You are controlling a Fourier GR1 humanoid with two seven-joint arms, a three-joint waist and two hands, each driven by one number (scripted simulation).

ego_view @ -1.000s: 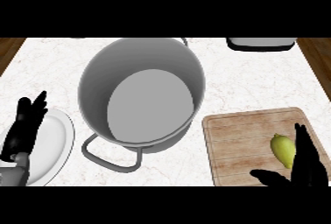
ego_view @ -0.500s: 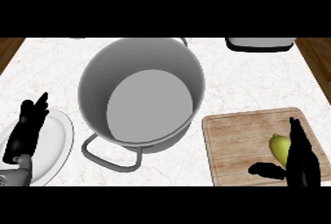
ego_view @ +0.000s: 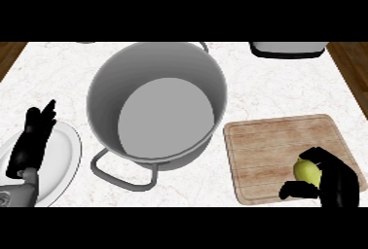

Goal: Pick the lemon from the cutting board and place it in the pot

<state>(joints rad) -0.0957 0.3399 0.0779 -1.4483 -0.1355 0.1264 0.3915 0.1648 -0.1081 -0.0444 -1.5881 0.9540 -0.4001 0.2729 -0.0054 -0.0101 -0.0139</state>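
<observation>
Grey pot (ego_view: 155,104) seen at counter (ego_view: 287,87) centre, nothing inside. White plate (ego_view: 61,155) at left, partly covered by open left hand (ego_view: 32,141). Yellow lemon (ego_view: 306,170) found on wooden cutting board (ego_view: 273,151), right part; right hand (ego_view: 332,180) curled around lemon, thumb below it.

a: what is sitting where on the counter (ego_view: 64,73)?

b: the pot (ego_view: 158,104) is standing in the middle, its handle (ego_view: 123,172) pointing toward the near edge. the cutting board (ego_view: 277,146) is lying to its right, close beside it.

a: and the lemon (ego_view: 307,169)?

b: it is lying on the board's near right part, with the right hand (ego_view: 332,182) curling round it.

a: anything on the left?

b: a plate (ego_view: 61,160) is lying at the near left, and the left hand (ego_view: 32,141) is hanging over it. another object (ego_view: 287,48) is sitting at the far right edge.
</observation>
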